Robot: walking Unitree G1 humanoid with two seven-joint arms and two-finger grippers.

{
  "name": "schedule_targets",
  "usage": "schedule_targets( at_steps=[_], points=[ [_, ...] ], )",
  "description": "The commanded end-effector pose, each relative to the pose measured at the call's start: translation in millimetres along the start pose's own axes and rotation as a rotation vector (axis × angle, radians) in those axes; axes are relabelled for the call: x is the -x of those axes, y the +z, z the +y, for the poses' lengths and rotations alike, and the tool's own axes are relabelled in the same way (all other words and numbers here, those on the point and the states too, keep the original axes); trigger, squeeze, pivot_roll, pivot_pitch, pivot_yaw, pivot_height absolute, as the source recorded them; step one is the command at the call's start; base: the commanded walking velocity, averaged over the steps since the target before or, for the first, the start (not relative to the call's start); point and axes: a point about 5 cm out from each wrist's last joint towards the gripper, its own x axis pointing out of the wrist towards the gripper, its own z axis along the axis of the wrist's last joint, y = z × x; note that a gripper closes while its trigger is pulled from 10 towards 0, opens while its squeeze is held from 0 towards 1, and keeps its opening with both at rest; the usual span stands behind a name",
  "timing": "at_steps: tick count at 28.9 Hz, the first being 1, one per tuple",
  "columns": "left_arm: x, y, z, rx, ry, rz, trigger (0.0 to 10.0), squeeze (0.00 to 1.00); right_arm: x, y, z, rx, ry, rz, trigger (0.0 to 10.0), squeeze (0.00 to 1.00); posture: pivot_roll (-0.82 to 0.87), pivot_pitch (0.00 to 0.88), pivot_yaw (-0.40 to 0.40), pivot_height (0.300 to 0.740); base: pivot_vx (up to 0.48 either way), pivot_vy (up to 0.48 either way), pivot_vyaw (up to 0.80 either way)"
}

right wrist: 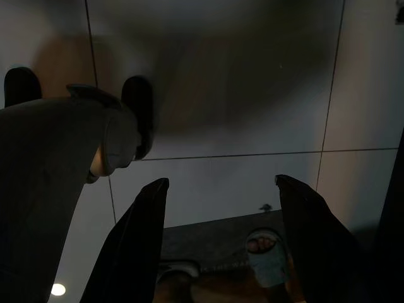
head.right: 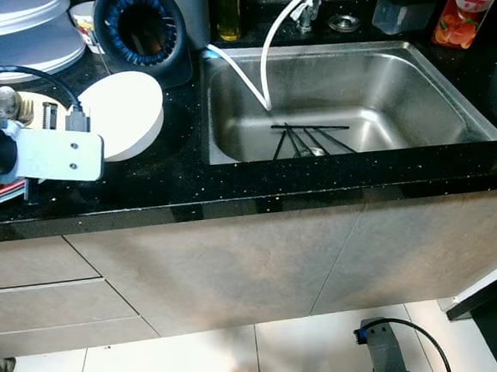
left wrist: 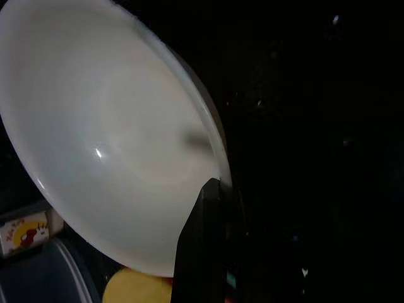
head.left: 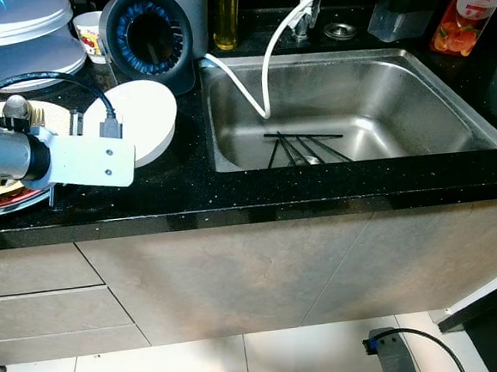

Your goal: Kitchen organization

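Juice bottle (head.left: 469, 9) label unreadable; left gripper (left wrist: 208, 252) grips white bowl (head.left: 144, 118).

The robot's left arm (head.left: 5, 158) is a rounded silver-grey tube that ends in a flat white rectangular wrist plate (head.left: 94, 160) with two small dark screw heads on its face. A black cable (head.left: 46, 79) arcs over the arm and drops into a grey plug (head.left: 110, 128) at the plate's upper edge, beside a rounded metallic knob (head.left: 16, 108). The left jaws show one long matte black finger (left wrist: 201, 252), and the right jaws have two broad, tapering black fingers (right wrist: 129, 249) beside a smooth grey body shell (right wrist: 53, 183).
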Motion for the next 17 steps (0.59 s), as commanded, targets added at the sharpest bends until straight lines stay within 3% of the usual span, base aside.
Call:
schedule_targets(
  at_steps=[1, 7, 17],
  points=[
    [-3.8, 5, 1.5, -0.004, 0.008, -0.035, 0.0, 0.0, 0.6, -8, 0.7, -0.002, -0.003, 0.022, 10.0, 0.0, 0.12, 0.119, -0.055, 0.74, 0.0, 0.0, 0.0],
    [-2.5, 28, 19.6, -0.059, 0.165, -0.182, 0.0, 0.0, 0.5, -6, -0.4, -0.005, -0.012, 0.017, 10.0, 0.0, 0.11, 0.119, -0.061, 0.74, 0.0, 0.0, 0.0],
    [-0.5, 35, 22.5, -0.074, 0.183, -0.219, 0.0, 0.0, 0.6, -2, -3.9, -0.046, -0.044, -0.004, 10.0, 0.0, 0.11, 0.12, -0.061, 0.74, 0.0, 0.0, 0.0]
  ],
)
